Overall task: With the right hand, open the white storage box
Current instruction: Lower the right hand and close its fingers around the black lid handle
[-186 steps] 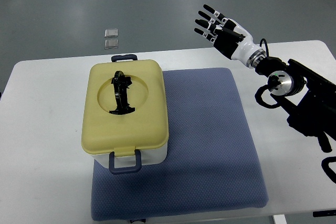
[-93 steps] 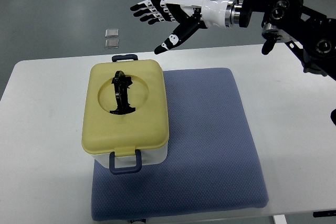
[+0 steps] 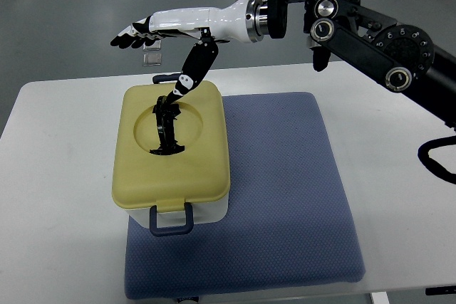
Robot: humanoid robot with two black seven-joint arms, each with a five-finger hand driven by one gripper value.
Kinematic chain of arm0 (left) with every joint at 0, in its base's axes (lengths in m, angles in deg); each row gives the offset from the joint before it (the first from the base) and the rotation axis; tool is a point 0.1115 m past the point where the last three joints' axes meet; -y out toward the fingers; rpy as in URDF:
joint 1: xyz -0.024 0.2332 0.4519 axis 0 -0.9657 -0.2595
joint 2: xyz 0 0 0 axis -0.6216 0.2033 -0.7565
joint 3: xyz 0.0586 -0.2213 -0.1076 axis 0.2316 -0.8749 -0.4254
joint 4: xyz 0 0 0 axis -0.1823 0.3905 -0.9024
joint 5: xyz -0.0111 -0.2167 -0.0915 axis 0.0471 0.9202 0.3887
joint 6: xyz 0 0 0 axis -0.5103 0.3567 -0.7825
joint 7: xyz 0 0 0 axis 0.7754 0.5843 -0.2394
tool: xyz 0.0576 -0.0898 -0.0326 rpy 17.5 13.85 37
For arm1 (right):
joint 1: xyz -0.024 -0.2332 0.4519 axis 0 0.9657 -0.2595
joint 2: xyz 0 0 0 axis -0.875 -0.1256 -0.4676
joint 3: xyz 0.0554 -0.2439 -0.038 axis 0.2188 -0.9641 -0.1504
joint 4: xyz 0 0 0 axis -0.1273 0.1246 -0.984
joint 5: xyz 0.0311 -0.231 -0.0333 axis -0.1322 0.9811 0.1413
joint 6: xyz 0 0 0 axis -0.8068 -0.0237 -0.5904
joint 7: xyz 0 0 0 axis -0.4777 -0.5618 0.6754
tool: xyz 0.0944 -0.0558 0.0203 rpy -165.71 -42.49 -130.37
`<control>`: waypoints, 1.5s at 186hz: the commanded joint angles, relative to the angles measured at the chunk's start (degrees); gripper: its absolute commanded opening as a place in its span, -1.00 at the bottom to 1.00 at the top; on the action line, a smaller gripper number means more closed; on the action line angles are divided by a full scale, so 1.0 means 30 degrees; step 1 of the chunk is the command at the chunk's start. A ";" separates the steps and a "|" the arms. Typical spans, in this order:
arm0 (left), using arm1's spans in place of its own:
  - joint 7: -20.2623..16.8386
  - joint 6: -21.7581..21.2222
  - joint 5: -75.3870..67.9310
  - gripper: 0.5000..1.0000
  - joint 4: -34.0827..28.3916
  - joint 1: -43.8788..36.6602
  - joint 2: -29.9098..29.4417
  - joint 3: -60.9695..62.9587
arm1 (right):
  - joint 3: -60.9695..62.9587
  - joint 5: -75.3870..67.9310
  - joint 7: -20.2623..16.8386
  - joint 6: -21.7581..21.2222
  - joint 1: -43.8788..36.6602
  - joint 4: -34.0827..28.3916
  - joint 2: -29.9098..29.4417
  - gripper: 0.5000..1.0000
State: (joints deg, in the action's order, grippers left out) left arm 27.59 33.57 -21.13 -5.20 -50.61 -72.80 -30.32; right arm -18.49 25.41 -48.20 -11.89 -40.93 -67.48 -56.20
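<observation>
The storage box (image 3: 171, 154) has a pale yellow lid over a white base and sits on the left part of a blue mat (image 3: 285, 197). A black folding handle (image 3: 165, 127) lies in the lid's round recess. Blue latches show at the front (image 3: 171, 220) and at the back (image 3: 167, 77). The lid is closed. My right hand (image 3: 153, 40) reaches in from the right, above the box's far edge. Its fingers (image 3: 132, 33) are stretched out flat and its thumb (image 3: 191, 72) points down toward the top end of the handle. It holds nothing.
The white table (image 3: 57, 176) carries the mat and box. Two small clear squares (image 3: 150, 53) lie on the grey floor beyond the table's far edge. My black right forearm (image 3: 370, 33) spans the upper right.
My right hand has swung from the upper right leftward across the table's far edge and risen slightly, over the back of the box. The box has not moved.
</observation>
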 commanded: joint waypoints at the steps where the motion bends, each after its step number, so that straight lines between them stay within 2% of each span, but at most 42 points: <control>1: 0.0000 0.0007 -0.0016 1.00 -0.0003 0.0003 0.0000 0.0000 | -0.0010 0.0000 -0.0001 0.0001 0.0531 0.0027 -0.0582 0.80; 121: 0.0029 0.0007 0.0013 1.00 -0.0032 0.0003 0.0000 0.0000 | -0.0010 0.2695 0.0029 0.0001 0.1674 0.0262 -0.0582 0.80; 268: 0.0059 0.0036 -0.0016 1.00 -0.0003 0.0003 0.0000 0.0029 | -0.1270 0.2842 0.0263 0.0001 0.2378 0.0350 -0.1520 0.79; 279: 0.0059 0.0036 -0.0016 1.00 -0.0003 0.0003 0.0000 0.0059 | -0.1446 0.2871 0.0263 0.0476 0.2378 0.0437 -0.1520 0.78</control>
State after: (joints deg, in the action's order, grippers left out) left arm 27.77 33.62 -21.16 -5.21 -50.60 -72.80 -30.21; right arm -21.93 33.92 -47.38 -11.75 -33.83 -66.46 -60.67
